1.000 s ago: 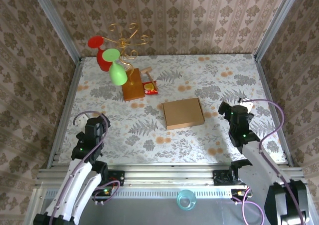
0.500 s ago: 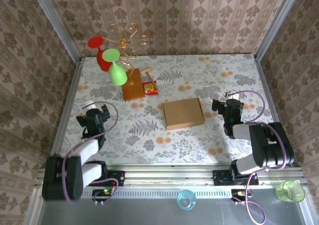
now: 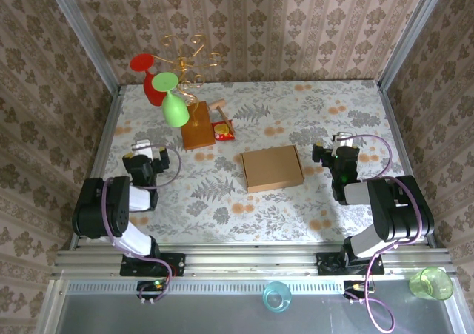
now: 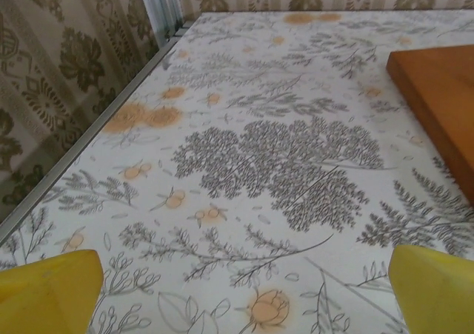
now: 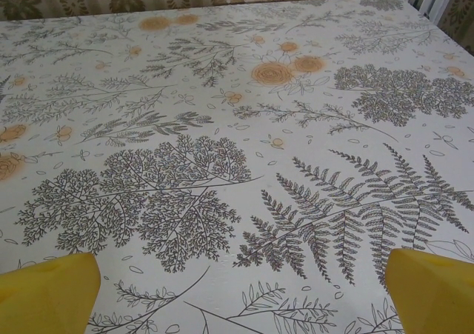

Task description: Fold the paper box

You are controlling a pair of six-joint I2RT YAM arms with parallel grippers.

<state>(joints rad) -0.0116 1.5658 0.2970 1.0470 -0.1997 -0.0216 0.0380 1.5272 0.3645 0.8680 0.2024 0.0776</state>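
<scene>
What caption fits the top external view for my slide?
Brown paper box sits mid-table between the open left gripper and open right gripper.

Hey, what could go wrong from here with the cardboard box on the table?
Nothing holds the paper box: the left gripper and right gripper are open, well apart from it, so its lid may spring up. The wooden block with its wire stand and hanging green glass stands near the left gripper; a wide reach might knock them.
</scene>
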